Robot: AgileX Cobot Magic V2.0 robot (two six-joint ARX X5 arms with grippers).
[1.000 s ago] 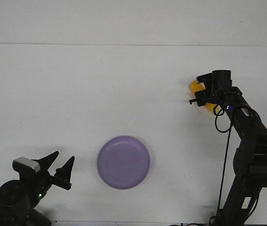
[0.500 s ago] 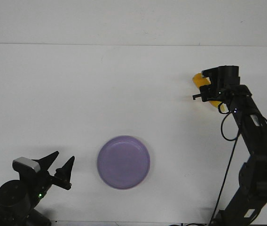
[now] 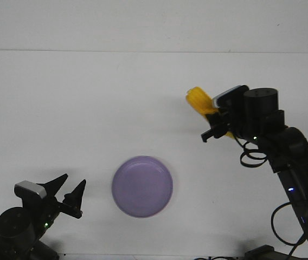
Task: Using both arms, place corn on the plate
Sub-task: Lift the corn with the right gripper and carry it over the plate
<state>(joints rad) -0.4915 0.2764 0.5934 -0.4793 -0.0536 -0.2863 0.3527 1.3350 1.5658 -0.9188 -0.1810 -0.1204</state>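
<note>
The yellow-orange corn (image 3: 201,102) is held in my right gripper (image 3: 216,122), lifted above the white table at the right, its blunt end pointing up-left; its far end is hidden behind the gripper. The lavender plate (image 3: 142,186) lies flat on the table, below and to the left of the corn, and holds nothing. My left gripper (image 3: 69,193) rests at the lower left, well left of the plate, open with its two pointed fingers apart and nothing between them.
The white table (image 3: 89,108) stretches to a back edge near the top of the view. My right arm (image 3: 295,173) rises from the lower right corner.
My right gripper has carried the corn up and to the left, towards the plate. My left arm and the plate have not moved.
</note>
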